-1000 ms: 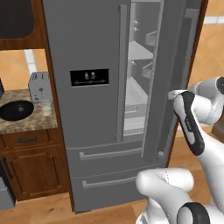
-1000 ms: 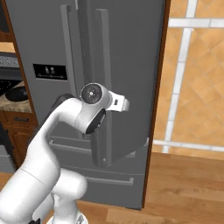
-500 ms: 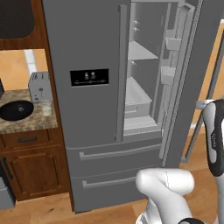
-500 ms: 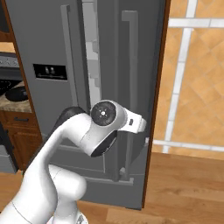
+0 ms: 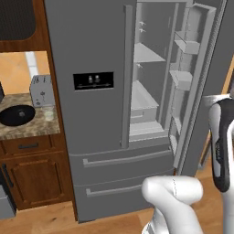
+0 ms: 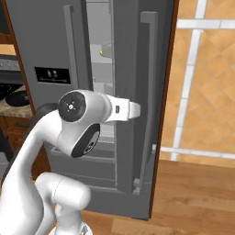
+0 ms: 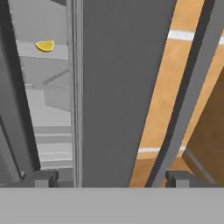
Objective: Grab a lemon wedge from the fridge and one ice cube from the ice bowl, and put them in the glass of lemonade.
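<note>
The grey steel fridge has its right door swung open, baring pale shelves. A tiny yellow lemon wedge lies on an upper shelf inside; the right base view shows the lemon wedge through the gap. My gripper is open, its fingertips wide apart, facing the door's outer face with the door handle to the right. In the right base view my hand sits against the door. The black ice bowl rests on the counter left of the fridge. I cannot make out an ice cube.
A grey toaster stands behind the ice bowl on the stone counter, above wooden cabinets. My arm rises right of the open door. A tiled wall and wood floor lie beyond the door.
The right fridge door has swung further open. My gripper's jaws have spread and let go of the door handle, and the arm has swung out to the right.
</note>
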Robot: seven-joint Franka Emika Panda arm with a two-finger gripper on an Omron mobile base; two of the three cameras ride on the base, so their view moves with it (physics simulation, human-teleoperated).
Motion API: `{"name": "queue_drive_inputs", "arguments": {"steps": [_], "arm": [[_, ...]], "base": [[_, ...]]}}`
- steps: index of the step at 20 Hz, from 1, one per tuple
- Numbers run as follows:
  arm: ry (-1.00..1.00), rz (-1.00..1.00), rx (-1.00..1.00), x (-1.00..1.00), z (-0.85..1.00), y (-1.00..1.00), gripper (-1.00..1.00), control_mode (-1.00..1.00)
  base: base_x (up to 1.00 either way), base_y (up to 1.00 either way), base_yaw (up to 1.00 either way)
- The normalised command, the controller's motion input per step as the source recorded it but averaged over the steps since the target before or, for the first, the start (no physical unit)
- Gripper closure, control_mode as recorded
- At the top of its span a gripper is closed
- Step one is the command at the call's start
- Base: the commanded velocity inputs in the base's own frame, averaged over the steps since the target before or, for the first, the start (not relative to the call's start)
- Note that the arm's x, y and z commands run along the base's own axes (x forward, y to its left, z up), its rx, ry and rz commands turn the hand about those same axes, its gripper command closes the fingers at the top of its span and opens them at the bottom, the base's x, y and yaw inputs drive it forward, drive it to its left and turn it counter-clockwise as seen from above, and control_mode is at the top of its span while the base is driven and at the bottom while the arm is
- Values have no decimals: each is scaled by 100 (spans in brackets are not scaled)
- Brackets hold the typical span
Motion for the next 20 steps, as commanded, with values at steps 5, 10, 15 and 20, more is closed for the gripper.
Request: {"name": "queue_drive_inputs", "arguments": {"steps": [5,10,15,20], "arm": [[7,0,-47,17,25,71,-100,-100],[15,0,-40,50,4,61,-100,-100],[23,0,-15,78,0,7,-100,-100],[9,1,-17,74,0,6,-100,-100]], "base": [[0,0,0],[0,0,0],[0,0,0],[0,0,0]]}}
